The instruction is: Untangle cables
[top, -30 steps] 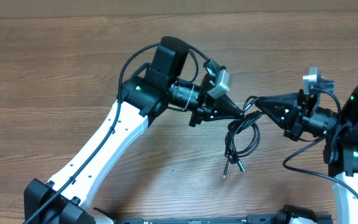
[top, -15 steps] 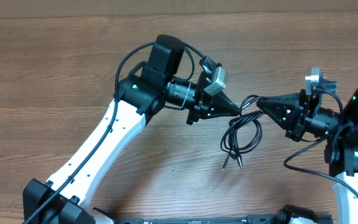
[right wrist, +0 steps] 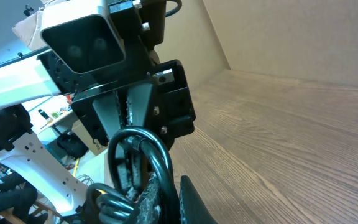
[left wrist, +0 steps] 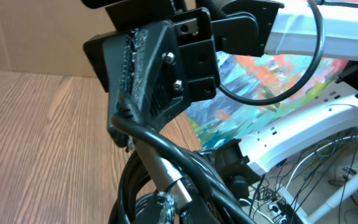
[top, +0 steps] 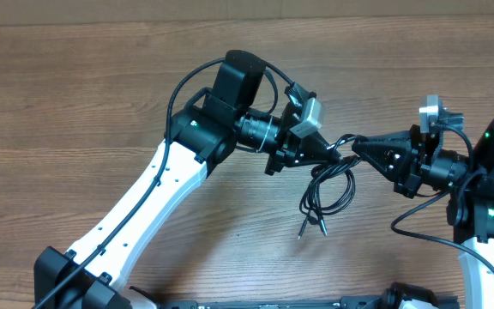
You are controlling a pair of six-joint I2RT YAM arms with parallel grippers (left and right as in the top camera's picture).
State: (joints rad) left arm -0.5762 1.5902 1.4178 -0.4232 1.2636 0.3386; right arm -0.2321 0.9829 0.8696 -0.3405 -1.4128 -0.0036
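Plainly, little is done: the cables hang in wound loops between the two arms over the tabletop, not yet separated. The left claw and right claw each pinch the bundle's top, their tips close together.

Black cables (looped, dangling mid-air)

Worktop: brown wood-grain surface, grain run left to right, light back edge shown at top. Cables: black loops with plug ends, recorded right of centre; contact with the surface cannot be determined.
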